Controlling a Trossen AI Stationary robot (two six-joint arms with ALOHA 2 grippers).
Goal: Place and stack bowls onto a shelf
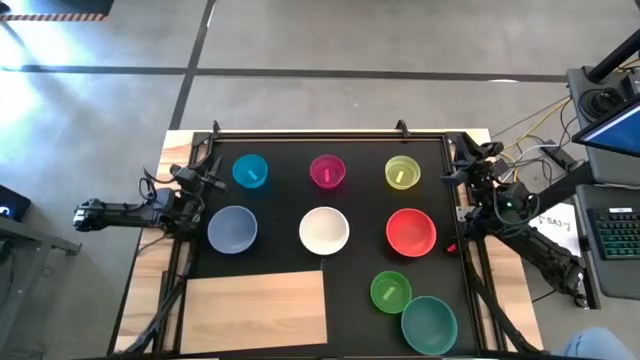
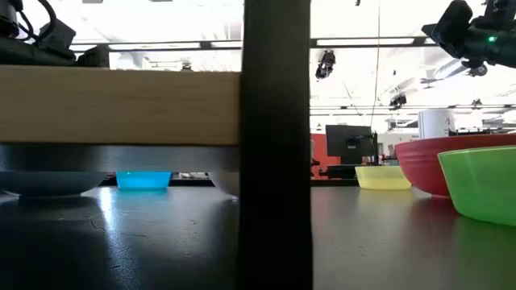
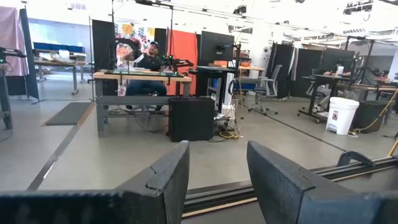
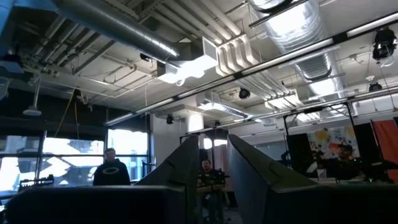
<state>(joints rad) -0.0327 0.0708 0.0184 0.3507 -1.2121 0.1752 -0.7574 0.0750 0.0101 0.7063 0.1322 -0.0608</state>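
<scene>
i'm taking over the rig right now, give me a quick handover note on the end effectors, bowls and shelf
Left end effector: open, empty, parked at the mat's left edge.
Right end effector: open, empty, raised at the right edge.
Flat light-wood shelf board: bare, front left.
Round plastic bowls on the black mat: small blue, magenta, yellow-green at the back; larger slate-blue, white, red in the middle; small green and larger teal front right.
Done: nothing. Left: all eight bowls.
</scene>
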